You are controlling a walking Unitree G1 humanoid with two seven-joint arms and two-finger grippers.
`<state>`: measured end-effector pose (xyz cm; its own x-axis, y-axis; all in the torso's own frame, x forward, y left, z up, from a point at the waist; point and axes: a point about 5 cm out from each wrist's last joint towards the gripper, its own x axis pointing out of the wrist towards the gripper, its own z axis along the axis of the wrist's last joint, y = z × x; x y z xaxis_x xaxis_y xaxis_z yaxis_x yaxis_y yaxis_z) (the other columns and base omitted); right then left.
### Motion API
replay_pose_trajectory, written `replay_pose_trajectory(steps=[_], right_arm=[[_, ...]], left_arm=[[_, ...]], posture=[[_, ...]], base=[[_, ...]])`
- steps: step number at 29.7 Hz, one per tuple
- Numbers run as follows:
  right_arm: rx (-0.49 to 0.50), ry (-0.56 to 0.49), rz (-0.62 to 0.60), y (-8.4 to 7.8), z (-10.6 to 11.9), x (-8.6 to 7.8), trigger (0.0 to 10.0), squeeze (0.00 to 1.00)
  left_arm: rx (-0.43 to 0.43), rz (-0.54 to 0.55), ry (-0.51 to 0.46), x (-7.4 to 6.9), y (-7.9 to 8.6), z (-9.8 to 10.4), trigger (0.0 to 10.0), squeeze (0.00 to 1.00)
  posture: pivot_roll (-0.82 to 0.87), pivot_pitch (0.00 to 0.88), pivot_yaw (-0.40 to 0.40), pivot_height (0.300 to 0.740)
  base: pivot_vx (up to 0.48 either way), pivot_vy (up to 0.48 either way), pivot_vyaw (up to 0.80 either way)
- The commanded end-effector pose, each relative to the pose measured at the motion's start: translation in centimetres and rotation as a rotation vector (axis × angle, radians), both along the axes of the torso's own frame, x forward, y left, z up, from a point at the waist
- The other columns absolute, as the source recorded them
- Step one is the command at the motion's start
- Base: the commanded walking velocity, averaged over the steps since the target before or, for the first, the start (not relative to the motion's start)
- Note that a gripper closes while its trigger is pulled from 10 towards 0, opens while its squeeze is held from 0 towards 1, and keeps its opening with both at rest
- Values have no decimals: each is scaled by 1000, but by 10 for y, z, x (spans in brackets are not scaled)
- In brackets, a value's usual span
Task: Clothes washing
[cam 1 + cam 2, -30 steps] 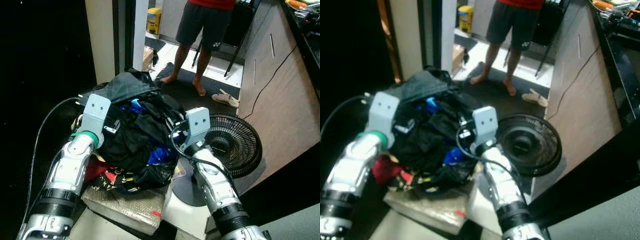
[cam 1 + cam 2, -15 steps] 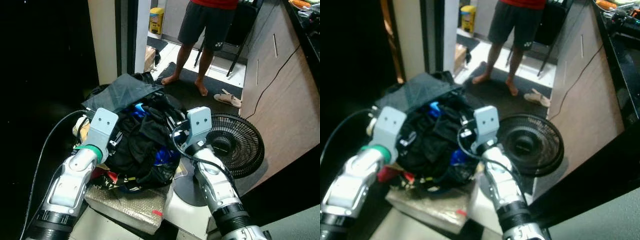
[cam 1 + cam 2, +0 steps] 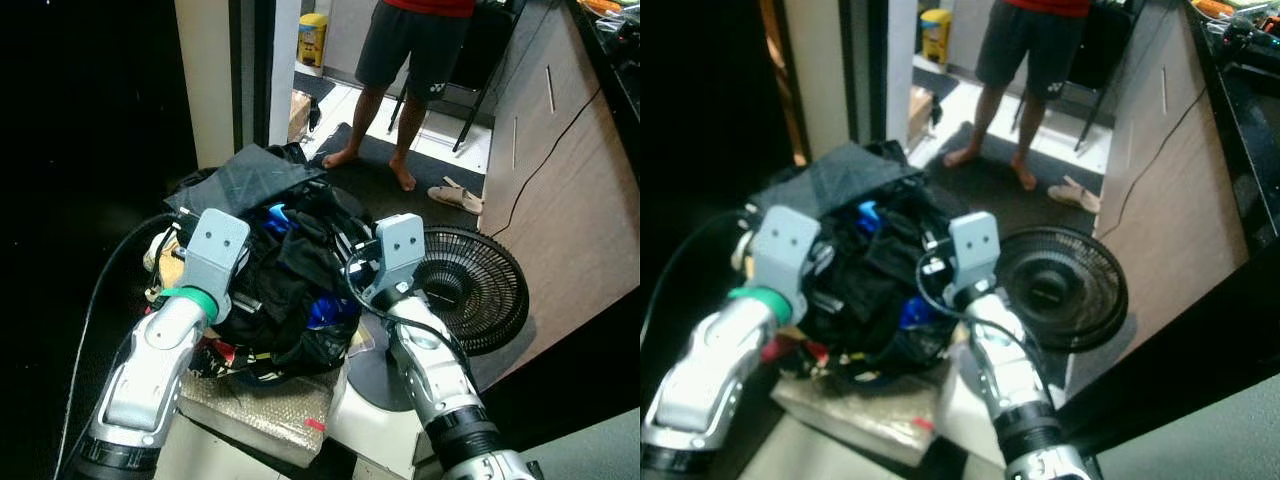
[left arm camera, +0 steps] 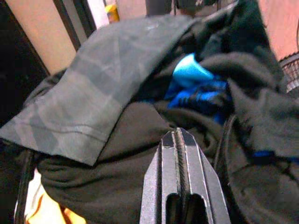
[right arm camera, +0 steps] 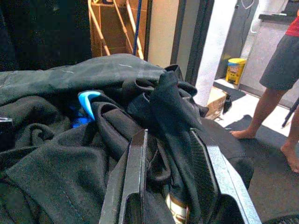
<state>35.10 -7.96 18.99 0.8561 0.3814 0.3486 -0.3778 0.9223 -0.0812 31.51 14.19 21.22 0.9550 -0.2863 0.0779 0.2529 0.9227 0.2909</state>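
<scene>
**Q:** What fills the middle of the scene?

**A:** A heaped pile of dark clothes (image 3: 275, 280), mostly black fabric with a grey patterned garment (image 3: 245, 180) draped over its far side and a bright blue piece (image 4: 196, 77) showing through. It rests on a flat grey-brown padded block (image 3: 255, 405) in front of me. Just beside the pile, on my right, a black round floor fan (image 3: 470, 290) stands on its round base.

**Q:** And beyond it?

**A:** A person in dark shorts (image 3: 410, 60) stands barefoot in the doorway, with pale slippers (image 3: 455, 198) near a wood-panelled wall (image 3: 560, 200).

**Q:** Where are your fingers?

**A:** My left gripper (image 4: 180, 154) is at the pile's left side; its fingers (image 4: 169, 177) are pressed together with nothing between them, tips just above black cloth. My right gripper (image 5: 166, 140) is at the pile's right side; its fingers (image 5: 135, 177) stand apart, and a fold of black fabric lies between them.
</scene>
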Motion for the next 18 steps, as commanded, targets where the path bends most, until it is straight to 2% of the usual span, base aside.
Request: replay_pose_trajectory(steps=[1,2,4,5,6,8,13,14,18], right_arm=[[15,-12,-14,-4,3,1,10000,0],[19,-22,-18,-5,6,1,10000,0],[19,-22,-18,-5,6,1,10000,0],[22,-29,-22,-6,8,2,10000,0],[25,-35,-25,-7,10,3,10000,0],[26,-39,-27,-7,11,4,10000,0],[28,-43,-29,-7,11,4,10000,0],[27,-45,-31,-7,11,3,10000,0],[26,-50,-33,-9,11,2,10000,0]], left_arm=[[-17,-29,-25,-3,-6,4,0,0],[-55,-61,-87,-6,-13,19,0,0],[-55,-61,-87,-6,-13,19,0,0],[-93,-83,-135,-9,-19,32,0,0],[-123,-105,-177,-11,-24,44,10000,0],[-113,-112,-207,-12,-28,50,10000,0],[-72,-106,-215,-12,-30,49,10000,0],[-54,-110,-205,-13,-29,45,10000,1000],[-51,-125,-199,-18,-29,43,10000,1000]], posture=[[142,128,-56,740],[140,119,-53,740],[140,119,-53,740],[141,111,-50,740],[139,104,-47,740],[138,102,-46,740],[135,97,-42,740],[131,96,-39,740],[130,95,-39,740]], base=[[0,0,0],[0,0,0],[0,0,0],[0,0,0],[0,0,0],[0,0,0],[0,0,0],[0,0,0],[0,0,0]])
